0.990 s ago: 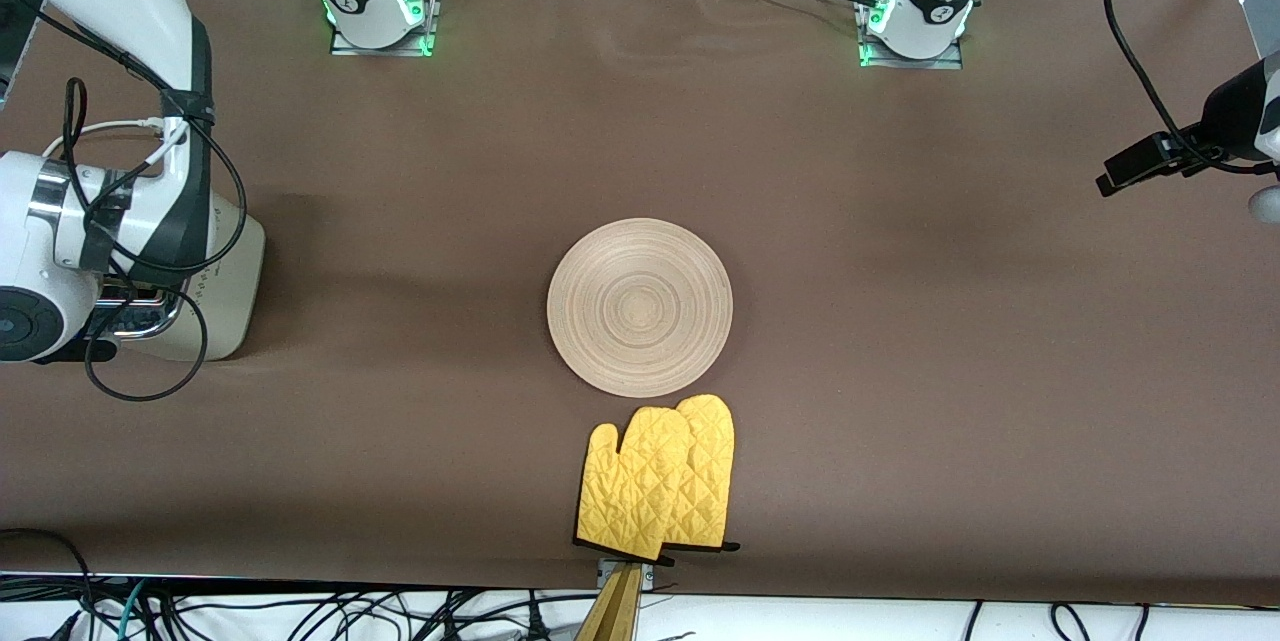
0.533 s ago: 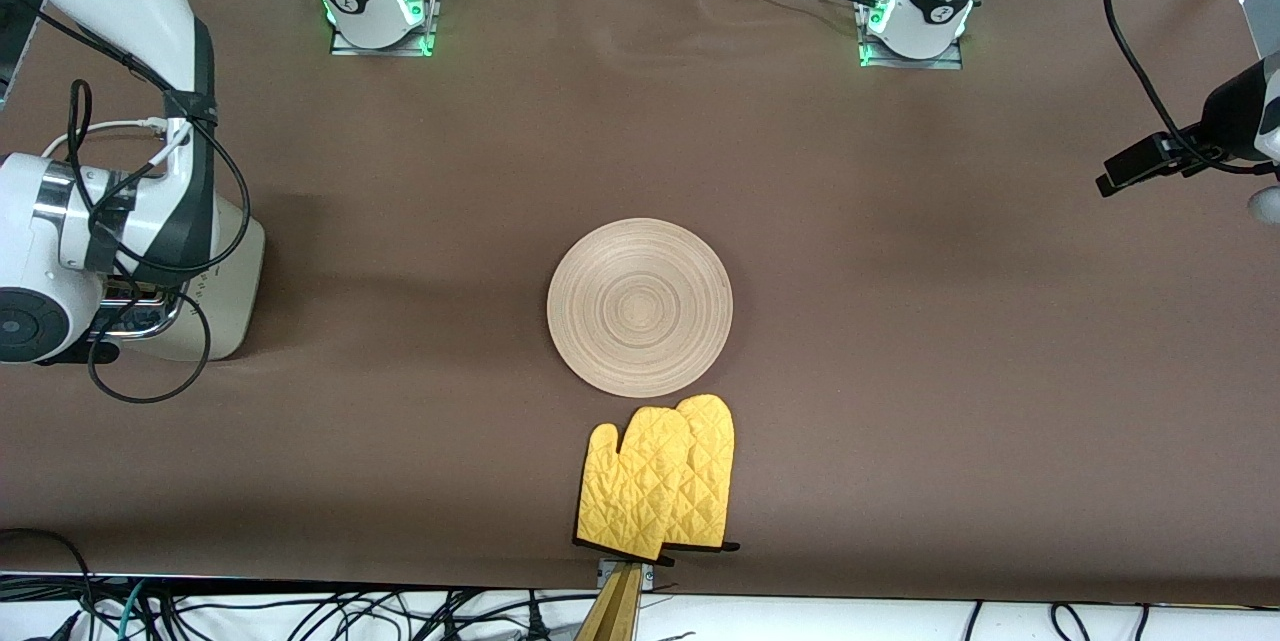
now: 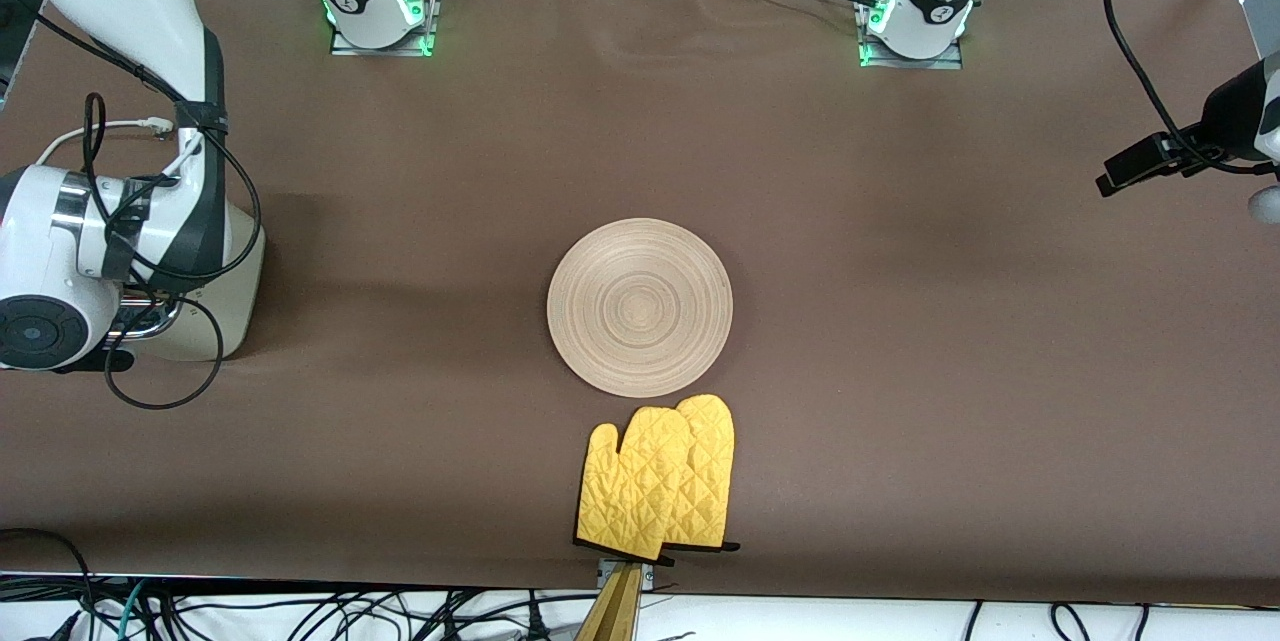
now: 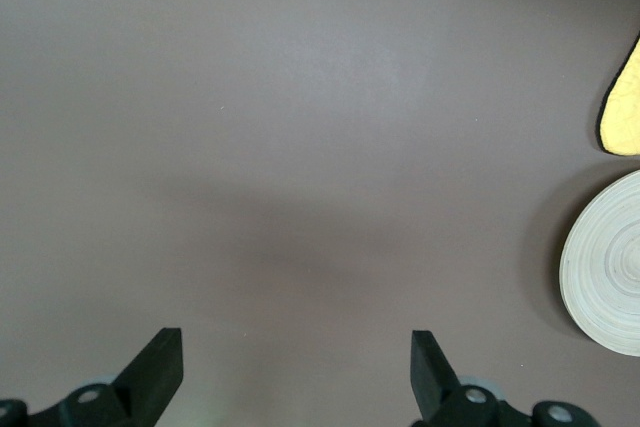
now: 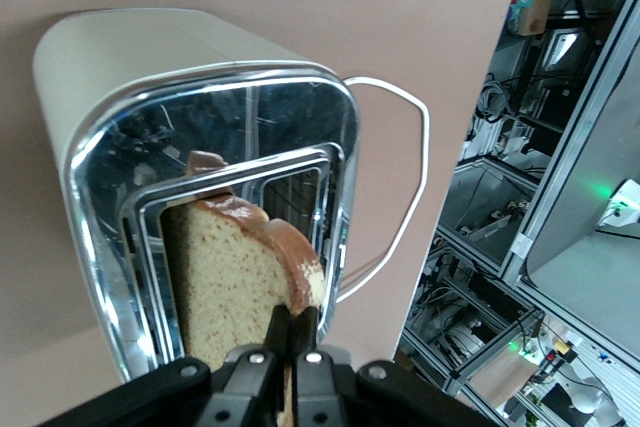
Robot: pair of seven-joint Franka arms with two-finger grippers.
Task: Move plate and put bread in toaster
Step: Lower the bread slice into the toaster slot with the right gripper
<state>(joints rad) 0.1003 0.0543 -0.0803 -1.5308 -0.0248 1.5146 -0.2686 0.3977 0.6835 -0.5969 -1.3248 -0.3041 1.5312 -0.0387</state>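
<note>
Since a second ago my right arm's wrist has shifted a little over the toaster (image 3: 215, 296) while the plate and the mitts have stayed put. Working near to far from the front camera: two overlapping yellow oven mitts lie closest, just beside the single wooden plate (image 3: 640, 307) at mid-table, which sits bare. Toward the right arm's end of the table stands the one toaster, mostly hidden under my arm in the front view. In the right wrist view the right gripper (image 5: 292, 339) is clamped on the crust edge of the one slice of bread (image 5: 235, 289), which hangs over the chrome top at the mouth of a slot; I cannot tell whether it has entered. I judge the insertion is the step in hand: I would keep the slice upright and parallel to the slot walls, ease straight down, and release only once it is guided in. The left gripper (image 4: 295, 372) waits with its fingers spread wide over bare tablecloth toward the left arm's end, holding nothing.
</note>
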